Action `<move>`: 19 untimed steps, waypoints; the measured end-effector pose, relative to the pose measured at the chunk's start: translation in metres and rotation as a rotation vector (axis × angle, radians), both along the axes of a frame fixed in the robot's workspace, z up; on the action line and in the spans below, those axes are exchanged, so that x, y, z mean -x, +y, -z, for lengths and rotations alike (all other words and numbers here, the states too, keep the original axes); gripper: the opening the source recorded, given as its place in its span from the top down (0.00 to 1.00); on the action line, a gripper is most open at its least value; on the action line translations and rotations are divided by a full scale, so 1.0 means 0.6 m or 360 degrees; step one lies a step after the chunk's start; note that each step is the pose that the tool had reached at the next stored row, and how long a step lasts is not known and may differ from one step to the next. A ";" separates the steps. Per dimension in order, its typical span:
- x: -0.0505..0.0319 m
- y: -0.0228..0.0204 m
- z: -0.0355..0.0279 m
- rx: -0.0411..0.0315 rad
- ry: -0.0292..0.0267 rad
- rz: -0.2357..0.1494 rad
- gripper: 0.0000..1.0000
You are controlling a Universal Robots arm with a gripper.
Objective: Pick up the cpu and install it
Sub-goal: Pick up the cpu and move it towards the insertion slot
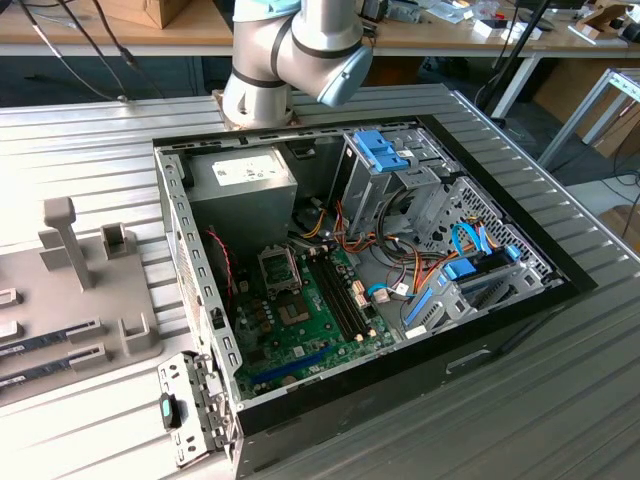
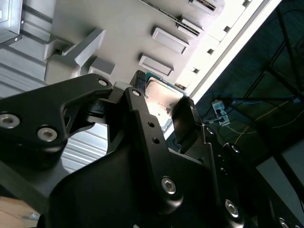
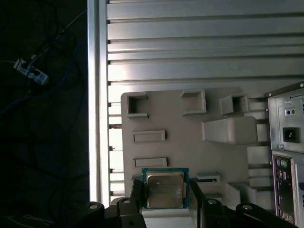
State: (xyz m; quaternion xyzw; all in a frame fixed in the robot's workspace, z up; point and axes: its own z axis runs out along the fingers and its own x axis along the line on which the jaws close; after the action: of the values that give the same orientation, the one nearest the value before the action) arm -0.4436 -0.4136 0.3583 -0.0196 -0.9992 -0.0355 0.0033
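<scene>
In both wrist views the cpu (image 3: pixel 165 189) (image 2: pixel 162 96), a square chip with a silver-grey metal top and a thin green edge, sits between my black fingers. My gripper (image 3: pixel 165 195) (image 2: pixel 160 110) is shut on it, one finger (image 3: pixel 137 195) on each side. The chip hangs above the grey fixture plate (image 3: pixel 156 118), apart from it. In the exterior view the green motherboard (image 1: pixel 300 320) lies inside the open computer case, with its silver socket frame (image 1: pixel 278 265) near the board's far end. The arm's grey joints (image 1: pixel 290 50) show at the top of that view.
The grey fixture plate (image 1: pixel 90 300) with upright posts and slots lies on the ribbed metal table at the exterior view's left, beside the case wall (image 1: pixel 185 260). Inside the case are a power supply (image 1: pixel 245 190), drive cages (image 1: pixel 400 170) and cable bundles. The table edge (image 3: pixel 97 95) runs next to the plate.
</scene>
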 end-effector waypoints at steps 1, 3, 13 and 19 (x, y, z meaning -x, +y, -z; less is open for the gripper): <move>0.000 0.0000 -0.001 -0.0002 0.00006 0.0000 0.53; -0.001 0.0000 -0.004 -0.0005 0.00015 0.0000 0.53; -0.006 0.0000 -0.021 -0.0028 0.00094 0.0000 0.53; -0.008 0.0000 -0.031 -0.0041 0.00132 0.0000 0.53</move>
State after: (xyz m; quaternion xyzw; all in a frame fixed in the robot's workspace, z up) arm -0.4385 -0.4137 0.3766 -0.0197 -0.9986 -0.0483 0.0077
